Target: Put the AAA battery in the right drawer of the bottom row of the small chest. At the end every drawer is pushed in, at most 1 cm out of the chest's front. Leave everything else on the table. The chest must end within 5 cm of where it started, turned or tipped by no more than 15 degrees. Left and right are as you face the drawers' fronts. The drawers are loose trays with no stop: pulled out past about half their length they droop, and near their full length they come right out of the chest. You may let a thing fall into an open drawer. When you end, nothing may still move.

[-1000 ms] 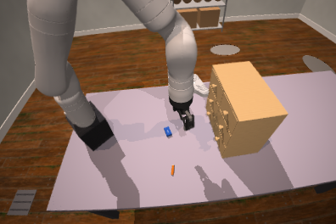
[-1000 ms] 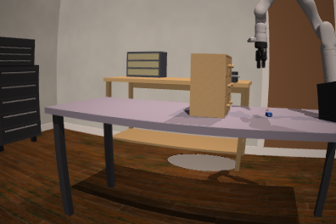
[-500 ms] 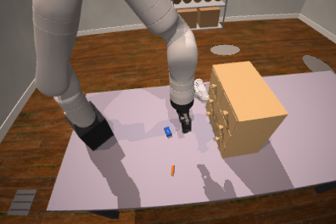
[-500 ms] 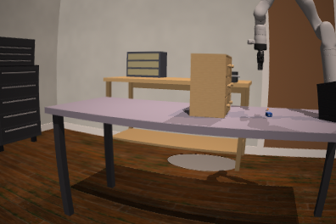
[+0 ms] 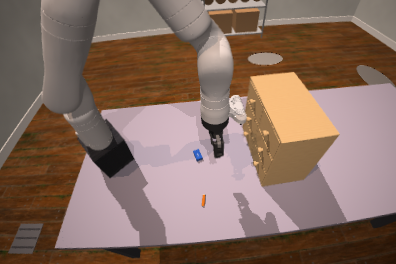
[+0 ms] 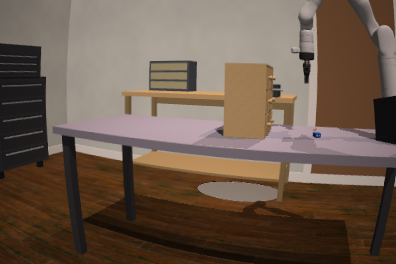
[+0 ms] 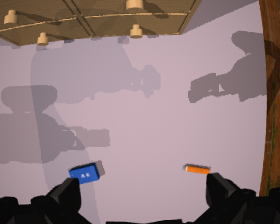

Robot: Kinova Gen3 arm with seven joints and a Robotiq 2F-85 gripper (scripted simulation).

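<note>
The AAA battery (image 5: 203, 200) is a thin orange stick lying on the lilac table near the front edge; in the wrist view (image 7: 196, 168) it lies close to my right finger. The small wooden chest (image 5: 287, 126) stands at the right, its knobbed drawer fronts facing the table's middle, all looking pushed in. It also shows in the side view (image 6: 247, 100) and at the top of the wrist view (image 7: 106, 3). My gripper (image 5: 217, 151) is open and empty, pointing down, high above the table in front of the chest, as the side view (image 6: 306, 77) and the wrist view (image 7: 143, 191) show.
A small blue block (image 5: 198, 155) lies on the table under the gripper, left of the battery in the wrist view (image 7: 86, 172). The white object beside the chest in the top view is part of the arm's wrist. The arm's black base (image 5: 112, 153) stands at the table's left.
</note>
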